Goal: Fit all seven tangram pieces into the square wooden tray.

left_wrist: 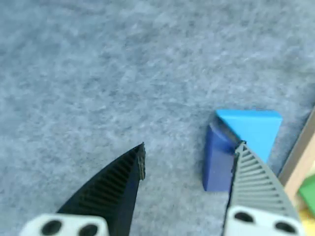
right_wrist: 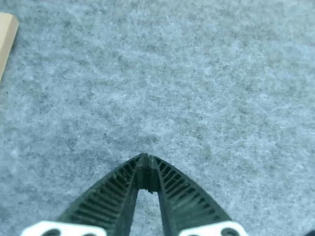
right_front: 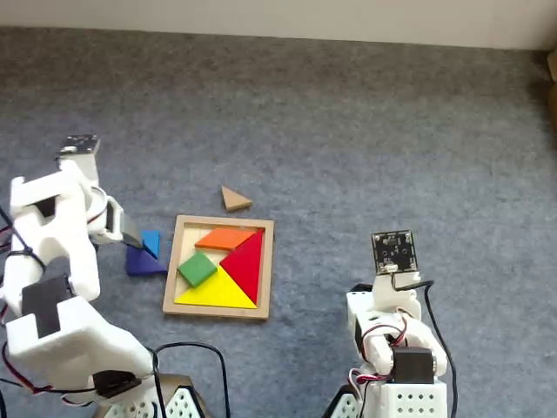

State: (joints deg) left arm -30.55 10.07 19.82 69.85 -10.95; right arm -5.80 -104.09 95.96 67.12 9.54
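Observation:
The square wooden tray lies mid-table and holds an orange piece, a red triangle, a green square and a yellow triangle. A tan triangle rests on the carpet just beyond the tray. Beside the tray's left edge a light blue triangle leans on a dark blue piece. My left gripper is open just above them, one finger over the dark blue piece and the light blue triangle. My right gripper is shut over bare carpet, right of the tray.
Grey carpet covers the whole table, with open room at the back and between the tray and the right arm. A tray corner appears in the right wrist view. Cables trail near both arm bases at the front.

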